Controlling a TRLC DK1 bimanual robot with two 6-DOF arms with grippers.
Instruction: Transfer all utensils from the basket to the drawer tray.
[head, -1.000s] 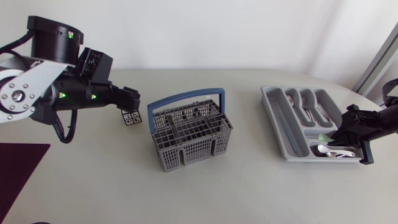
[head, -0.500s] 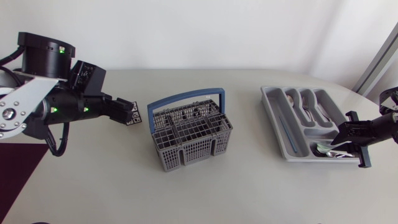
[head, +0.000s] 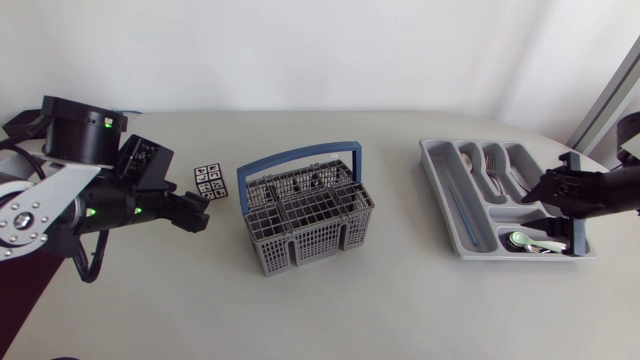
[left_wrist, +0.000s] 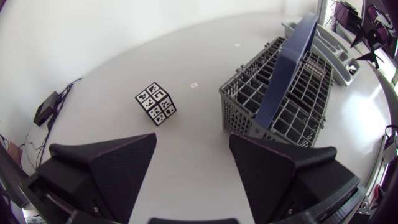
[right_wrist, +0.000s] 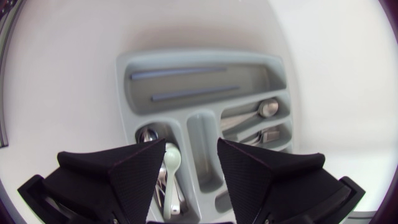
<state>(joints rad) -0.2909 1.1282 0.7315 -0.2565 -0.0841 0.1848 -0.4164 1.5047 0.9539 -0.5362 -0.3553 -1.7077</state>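
Note:
The grey basket (head: 305, 222) with a blue handle (head: 298, 158) stands mid-table; what it holds is hard to make out. At the right lies the grey drawer tray (head: 440, 190) with metal spoons (head: 492, 172) in its far slots. A light green spoon (head: 522, 239) rests in its near compartment. My right gripper (head: 552, 212) hovers over that end, open and empty. In the right wrist view the green spoon (right_wrist: 172, 163) lies below the open right gripper (right_wrist: 193, 180), in the tray (right_wrist: 199, 57). My left gripper (head: 197, 212) is left of the basket, open; the basket (left_wrist: 273, 118) is ahead of the left gripper (left_wrist: 193, 163).
A small black-and-white marker cube (head: 209, 178) sits between my left arm and the basket, and shows as the cube (left_wrist: 155, 104) ahead of the left fingers. Two thin blue sticks (right_wrist: 186, 84) lie in the tray's long slot. Bare tabletop lies between basket and tray.
My right gripper opened, left the green spoon in the tray's near compartment and lifted slightly. My left arm drew back to the left and nearer the front edge.

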